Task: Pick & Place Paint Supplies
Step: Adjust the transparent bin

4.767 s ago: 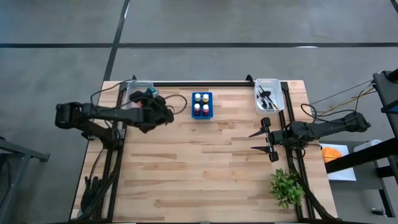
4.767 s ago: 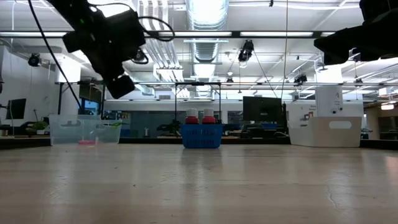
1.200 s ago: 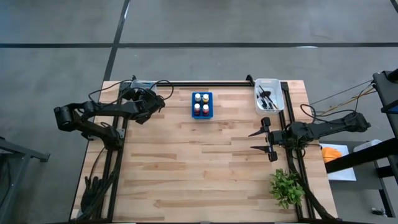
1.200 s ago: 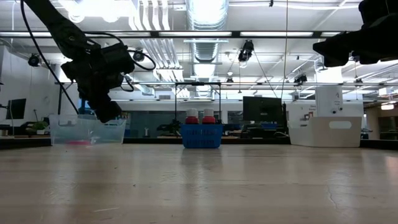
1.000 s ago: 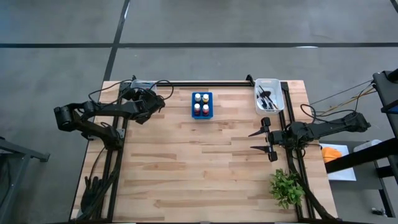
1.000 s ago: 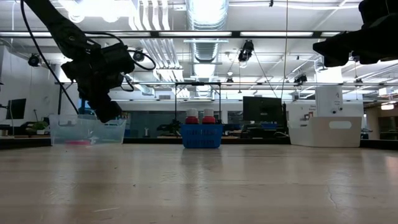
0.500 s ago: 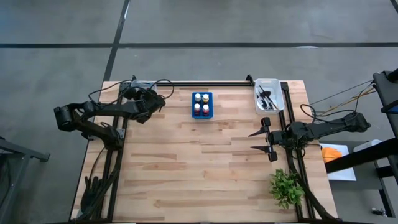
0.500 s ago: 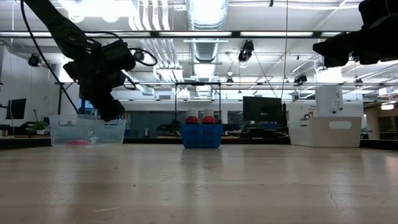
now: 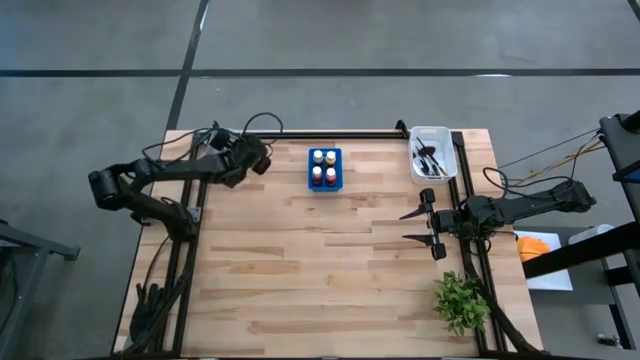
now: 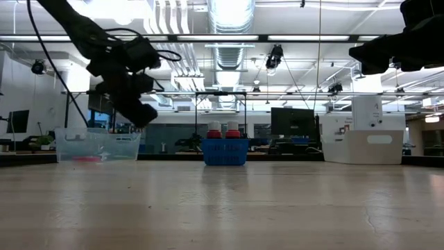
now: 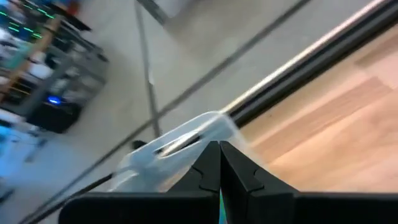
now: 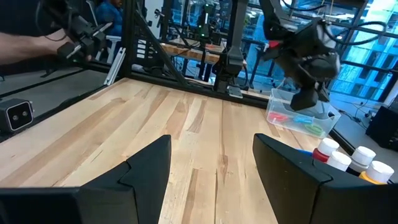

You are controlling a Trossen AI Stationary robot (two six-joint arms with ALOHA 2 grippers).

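My left gripper (image 9: 263, 159) hovers shut above the table's far left, just right of a clear bin (image 10: 97, 146) that holds red, blue and green scissors (image 12: 297, 119). The left wrist view shows its fingers (image 11: 219, 167) closed together with the bin's corner (image 11: 180, 144) beyond them. A blue holder (image 9: 324, 168) with several paint bottles stands at the far middle. A white bin (image 9: 433, 153) at the far right holds dark brushes. My right gripper (image 9: 416, 227) waits open at the right edge, with nothing between its fingers (image 12: 149, 171).
A green plant (image 9: 460, 301) stands at the near right corner. A black rail (image 9: 330, 133) runs along the far edge. The wooden tabletop (image 9: 320, 260) lies bare in the middle and near side. A person's arm (image 12: 31, 38) shows beyond the table in the right wrist view.
My left gripper has stayed near the clear bin, come down a little and turned at the wrist. The right arm has kept still.
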